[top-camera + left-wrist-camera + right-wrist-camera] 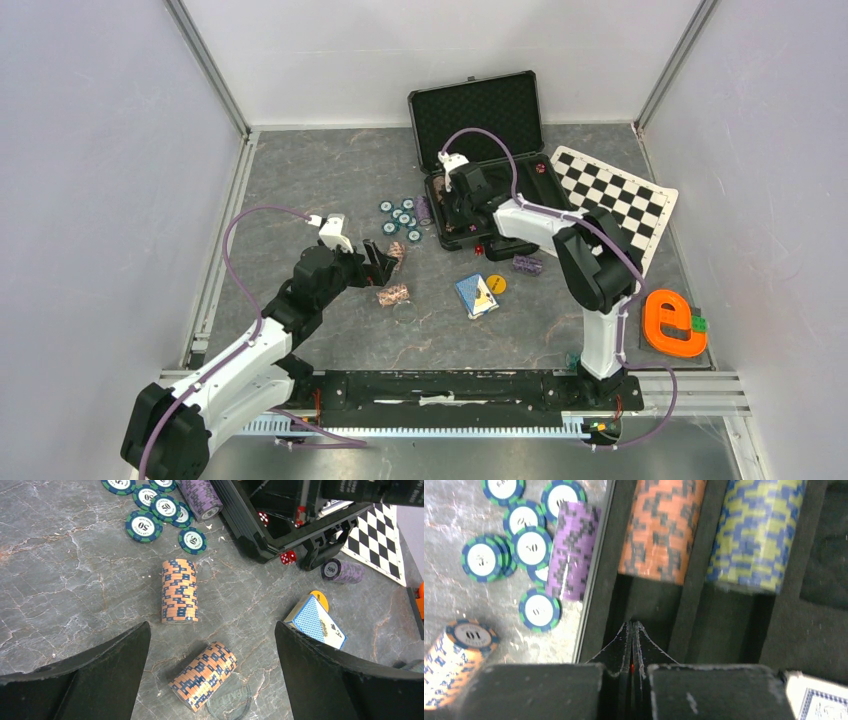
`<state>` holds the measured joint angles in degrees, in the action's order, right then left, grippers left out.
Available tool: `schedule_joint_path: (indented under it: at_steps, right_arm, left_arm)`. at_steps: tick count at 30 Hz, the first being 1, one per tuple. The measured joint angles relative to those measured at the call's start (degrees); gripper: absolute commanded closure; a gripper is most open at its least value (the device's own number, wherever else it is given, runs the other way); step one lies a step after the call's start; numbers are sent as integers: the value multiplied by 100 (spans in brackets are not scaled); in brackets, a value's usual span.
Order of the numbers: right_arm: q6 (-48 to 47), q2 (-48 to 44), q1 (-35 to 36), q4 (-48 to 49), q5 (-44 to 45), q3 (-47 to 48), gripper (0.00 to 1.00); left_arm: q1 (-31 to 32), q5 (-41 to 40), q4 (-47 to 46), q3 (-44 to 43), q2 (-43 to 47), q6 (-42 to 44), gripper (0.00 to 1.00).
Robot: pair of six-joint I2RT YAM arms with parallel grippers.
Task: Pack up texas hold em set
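Orange chip rolls (179, 591) lie before my left gripper (211, 627), spread wide; my right gripper (631, 630), pressed together (empty), sits inside the case (478, 115) near the far edge of the table (300, 180). Off-centre squeezing could burst a roll.

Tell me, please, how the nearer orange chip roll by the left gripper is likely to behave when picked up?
The nearer orange chip roll looks wrapped tight in clear film, so it will probably hold together as one stiff cylinder. Lying on its round side on the table, it may roll if nudged. The open left gripper looks wide enough for it.
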<state>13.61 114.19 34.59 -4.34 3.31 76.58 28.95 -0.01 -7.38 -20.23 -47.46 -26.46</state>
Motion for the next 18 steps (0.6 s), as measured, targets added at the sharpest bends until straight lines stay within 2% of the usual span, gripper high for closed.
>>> schedule_joint_path:
  at_steps: [6,8,9,10,13,18]
  right_arm:
    - [2,-564,109,-63,76,-680,98]
    - [2,-669,142,-81,133,-776,89]
    - [9,-691,142,-96,153,-778,75]
    - [0,-702,142,-107,175,-772,66]
    - [4,-708,144,-269,229,-634,58]
    - [-94,-898,199,-450,518,-446,54]
  left_arm:
    - [0,0,2,0,2,0,0]
    - [0,0,2,0,2,-2,0]
    - [0,2,2,0,2,0,0]
    - [0,0,2,0,2,-2,0]
    - [0,0,2,0,2,0,0]
    - [0,-17,22,0,17,0,0]
